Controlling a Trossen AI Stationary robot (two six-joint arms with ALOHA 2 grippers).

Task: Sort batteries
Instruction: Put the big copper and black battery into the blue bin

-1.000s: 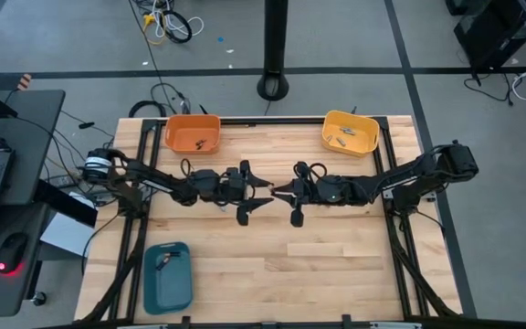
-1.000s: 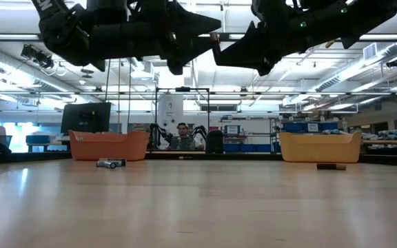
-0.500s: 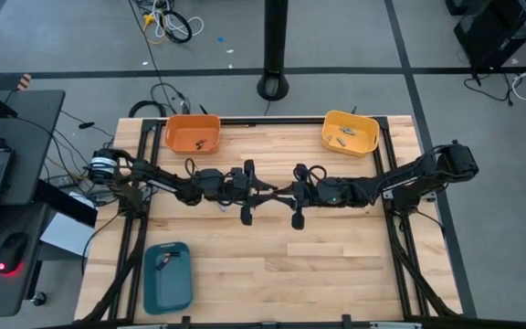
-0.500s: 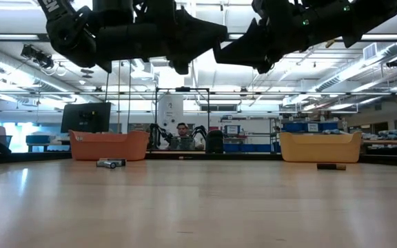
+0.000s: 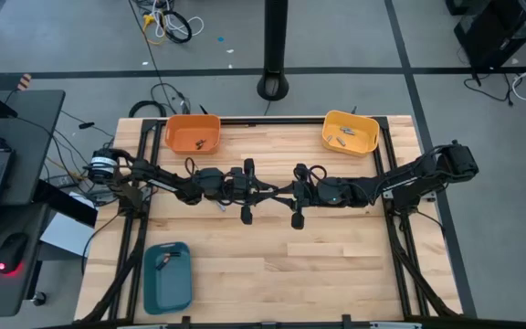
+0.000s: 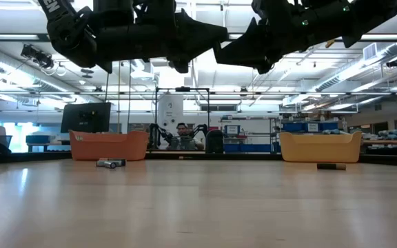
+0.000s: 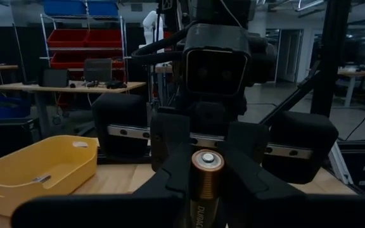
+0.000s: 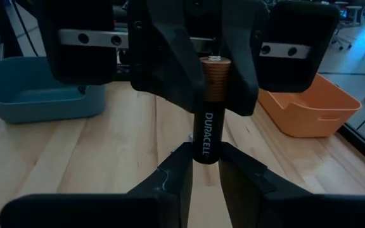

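battery (image 8: 208, 126) spans both grippers lengthwise, copper end in left gripper (image 5: 268, 191), right gripper (image 5: 281, 192) opening.

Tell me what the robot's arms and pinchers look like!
Both arms are black and chunky, with looping black cables along them. The left gripper and right gripper each have two dark, wedge-shaped fingers on a silver rail with screws, between blocky black housings.

Evenly lit from overhead; ceiling strip lights (image 6: 364, 69) glaring in the low view, both arms mere silhouettes against them. Soft, faint shadows on the tabletop (image 5: 272, 247). Wrist views dim, foreground fingers (image 8: 176, 183) blurred, background beyond each hand soft.
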